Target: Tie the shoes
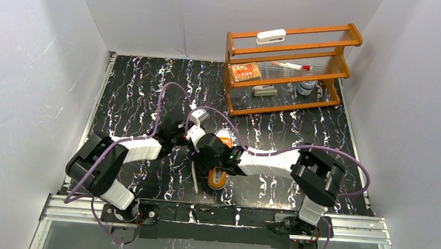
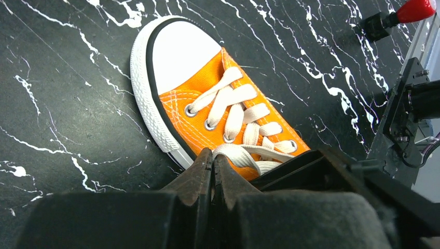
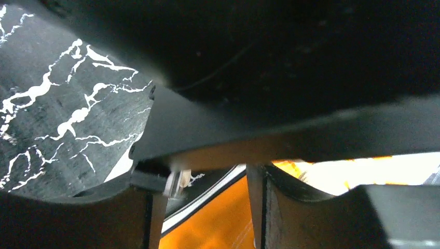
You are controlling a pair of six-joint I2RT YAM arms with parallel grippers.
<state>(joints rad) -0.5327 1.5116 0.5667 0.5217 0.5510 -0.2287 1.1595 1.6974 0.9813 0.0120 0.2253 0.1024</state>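
The orange sneaker (image 1: 218, 178) lies mid-table, toe pointing away from the arms. In the left wrist view its white toe cap and laced front (image 2: 197, 88) fill the middle. My left gripper (image 2: 214, 158) is shut at the shoe's left side, its tips pinching a white lace (image 2: 244, 153) that runs across the tongue. From above, the left gripper (image 1: 192, 139) sits by the laces. My right gripper (image 1: 208, 156) is over the shoe's middle. In the right wrist view it (image 3: 205, 207) is open, with the orange side wall (image 3: 218, 223) between its fingers. A loose lace end (image 1: 194, 179) trails on the table.
A wooden shelf rack (image 1: 288, 64) stands at the back right, holding a marker, an orange card, a jar and a white block. Purple cables loop over both arms. The right arm's body (image 2: 410, 119) is close on the right in the left wrist view.
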